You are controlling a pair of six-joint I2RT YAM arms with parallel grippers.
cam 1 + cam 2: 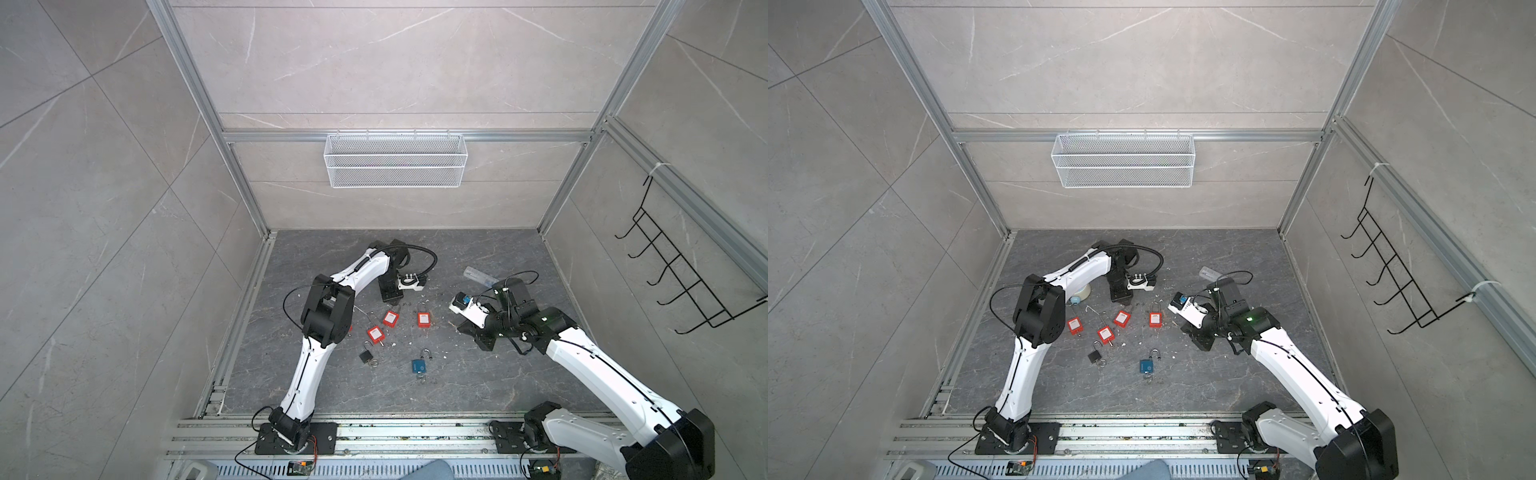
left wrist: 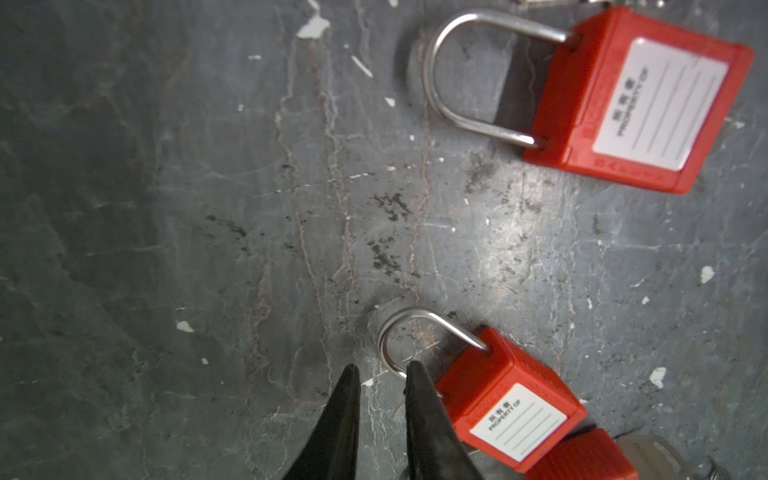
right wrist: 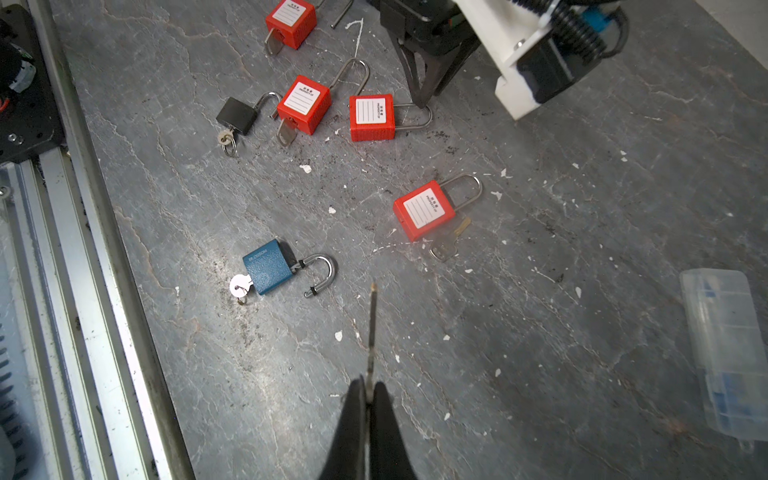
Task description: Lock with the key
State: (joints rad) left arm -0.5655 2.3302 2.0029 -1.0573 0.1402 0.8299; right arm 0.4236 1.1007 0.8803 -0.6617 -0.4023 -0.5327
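My right gripper (image 3: 370, 390) is shut on a thin key (image 3: 372, 324) that sticks out ahead of its tips, held above the grey floor to the right of the padlocks (image 1: 460, 326). My left gripper (image 2: 382, 370) is open a little, with nothing between its fingers. One fingertip (image 2: 415, 374) rests at the shackle of a red padlock (image 2: 511, 415), (image 1: 390, 318). A second red padlock (image 2: 636, 104), (image 3: 424, 210) lies farther off, a loose key (image 3: 446, 245) beside it. A third red padlock (image 3: 303, 104) has a key in it.
A blue padlock (image 3: 268, 266) with its shackle open and a black padlock (image 3: 236, 115) lie nearer the front rail (image 3: 95, 291), each with a key. A clear plastic box (image 3: 723, 353) lies at the right. A white mesh basket (image 1: 395, 160) hangs on the back wall.
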